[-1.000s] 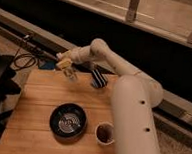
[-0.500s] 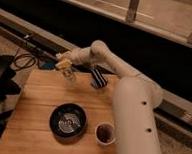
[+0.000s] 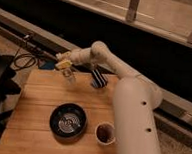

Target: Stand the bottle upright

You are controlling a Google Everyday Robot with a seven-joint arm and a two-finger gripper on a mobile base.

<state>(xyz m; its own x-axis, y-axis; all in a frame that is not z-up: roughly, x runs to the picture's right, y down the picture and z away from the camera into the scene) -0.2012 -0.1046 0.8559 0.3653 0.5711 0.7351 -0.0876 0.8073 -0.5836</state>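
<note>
Barely any shift since half a second ago: gripper (image 3: 64,65) and bottle (image 3: 69,75) in nearly same spot. Nearest: black bowl (image 3: 68,122) on wooden table (image 3: 37,97), brown-filled cup (image 3: 105,133) just beside at bowl's 3 o'clock. White arm (image 3: 134,112) at cup's 2 o'clock. Farther, at bowl's 12 o'clock: bottle, slightly tilted, near table's far edge. Gripper against bottle's top, at its 11 o'clock; gripping or released, cannot tell. Black striped object (image 3: 98,77) at bottle's 3 o'clock, apart.
</note>
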